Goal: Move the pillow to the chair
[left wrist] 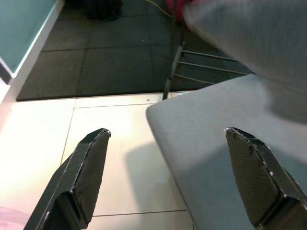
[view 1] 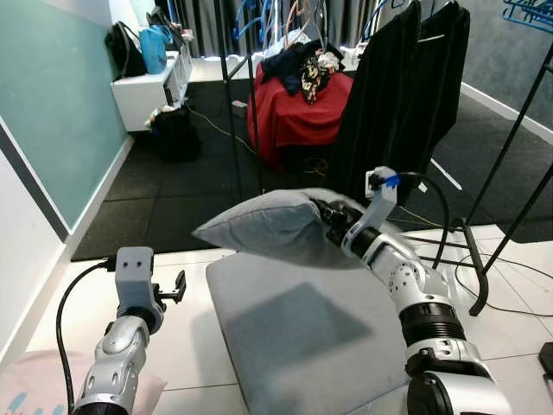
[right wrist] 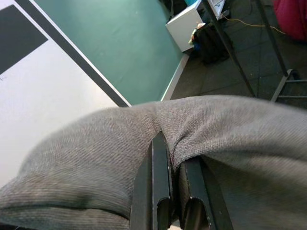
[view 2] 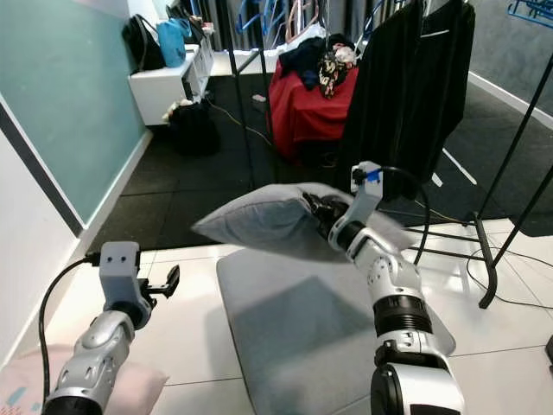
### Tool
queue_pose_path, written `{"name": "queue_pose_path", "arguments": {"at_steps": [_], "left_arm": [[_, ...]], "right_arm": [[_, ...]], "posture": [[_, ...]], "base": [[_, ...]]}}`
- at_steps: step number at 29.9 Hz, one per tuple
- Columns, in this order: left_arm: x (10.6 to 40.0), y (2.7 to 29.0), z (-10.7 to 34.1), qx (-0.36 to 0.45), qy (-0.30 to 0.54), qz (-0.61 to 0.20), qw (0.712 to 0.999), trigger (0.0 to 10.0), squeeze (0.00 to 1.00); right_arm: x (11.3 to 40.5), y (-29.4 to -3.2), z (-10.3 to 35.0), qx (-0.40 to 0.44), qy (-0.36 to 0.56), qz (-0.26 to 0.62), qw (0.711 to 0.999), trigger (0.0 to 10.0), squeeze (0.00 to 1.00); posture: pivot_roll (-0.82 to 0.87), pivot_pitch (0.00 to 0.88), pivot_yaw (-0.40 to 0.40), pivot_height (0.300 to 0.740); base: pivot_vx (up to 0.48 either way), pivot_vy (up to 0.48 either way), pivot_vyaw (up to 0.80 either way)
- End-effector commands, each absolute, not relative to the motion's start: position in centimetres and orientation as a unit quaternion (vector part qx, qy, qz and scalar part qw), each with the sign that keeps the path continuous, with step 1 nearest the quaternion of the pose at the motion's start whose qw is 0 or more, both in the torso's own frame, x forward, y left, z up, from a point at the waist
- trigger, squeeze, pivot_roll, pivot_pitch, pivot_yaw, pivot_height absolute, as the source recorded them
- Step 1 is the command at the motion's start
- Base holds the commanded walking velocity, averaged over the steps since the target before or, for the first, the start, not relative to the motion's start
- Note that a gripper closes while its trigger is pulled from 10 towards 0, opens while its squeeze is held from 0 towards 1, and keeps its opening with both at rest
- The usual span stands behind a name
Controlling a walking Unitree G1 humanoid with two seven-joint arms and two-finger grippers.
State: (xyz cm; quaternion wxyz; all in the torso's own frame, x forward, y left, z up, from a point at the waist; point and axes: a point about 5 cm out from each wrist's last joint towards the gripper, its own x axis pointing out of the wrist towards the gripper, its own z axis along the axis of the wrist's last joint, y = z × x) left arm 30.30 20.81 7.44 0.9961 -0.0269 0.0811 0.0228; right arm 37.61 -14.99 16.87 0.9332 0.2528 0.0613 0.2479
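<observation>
A grey pillow (view 1: 268,226) hangs in the air above the grey chair seat (view 1: 294,337), pinched at its right end by my right gripper (view 1: 327,220). The right wrist view shows the black fingers (right wrist: 160,191) shut on a fold of the pillow's fabric (right wrist: 120,143). My left gripper (view 1: 177,288) is held low at the left, over the white floor beside the seat. It stands open with nothing between its fingers (left wrist: 86,172). The seat's far left corner (left wrist: 201,143) lies ahead of it and to the right, in the left wrist view.
Black clothing (view 1: 406,95) hangs on a rack right behind the seat. A red-draped heap of clothes (view 1: 298,104) and a white shelf (view 1: 155,86) stand further back on dark flooring. A teal wall (view 1: 52,104) runs along the left. A pink cushion (view 1: 34,389) lies at the bottom left.
</observation>
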Motion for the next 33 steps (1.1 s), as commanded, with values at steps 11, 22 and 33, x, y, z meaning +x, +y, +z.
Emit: {"name": "queue_pose_path", "arguments": {"at_steps": [11,22,33], "left_arm": [[28.6,20.9,4.8,-0.035,0.127,0.016,0.991,10.0,0.00],[27.8,19.5,4.8,-0.050,0.126,-0.006,0.991,10.0,0.00],[28.2,19.5,5.2,-0.055,0.120,-0.008,0.991,10.0,0.00]], "right_arm": [[37.3,-18.0,13.9,0.186,0.100,0.151,0.966,10.0,0.00],[36.2,-20.6,11.7,0.152,0.137,0.086,0.975,10.0,0.00],[36.4,-21.2,11.8,0.139,0.135,0.068,0.979,10.0,0.00]], "posture": [[-0.22,0.000,0.026,0.740],[-0.23,0.000,0.030,0.740],[-0.24,0.003,0.029,0.740]], "base": [[0.000,0.000,0.00],[0.000,-0.388,0.00],[0.000,-0.480,0.00]]}}
